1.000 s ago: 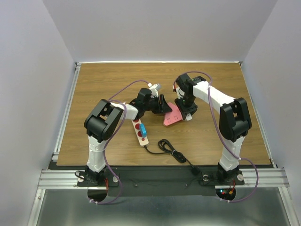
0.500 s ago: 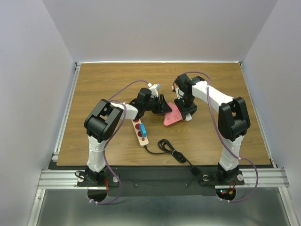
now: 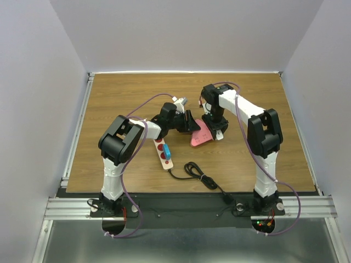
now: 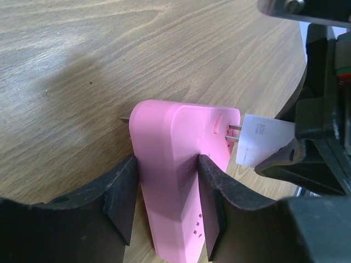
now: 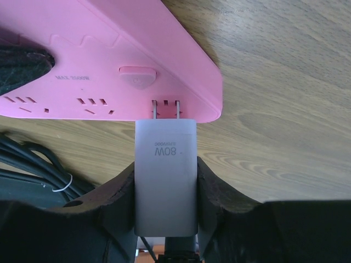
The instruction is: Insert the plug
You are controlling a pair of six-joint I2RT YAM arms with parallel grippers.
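Left gripper [image 4: 166, 189] pinches pink power strip [image 4: 175, 137] by long sides; I judge this braces it against push. Right gripper [image 5: 165, 189] clamps white plug [image 5: 165, 159] by flanks, prongs [image 5: 165, 108] lined up and partly in end slots, bare metal showing. I judge insertion unfinished. Prong depth hidden inside strip. Strip's near end cut off in left wrist view. Cannot tell whether strip rests on table [image 4: 98, 49].

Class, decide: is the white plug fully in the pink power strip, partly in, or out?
Partly in: bare metal prongs show between the white rectangular plug and the pink plastic power strip.
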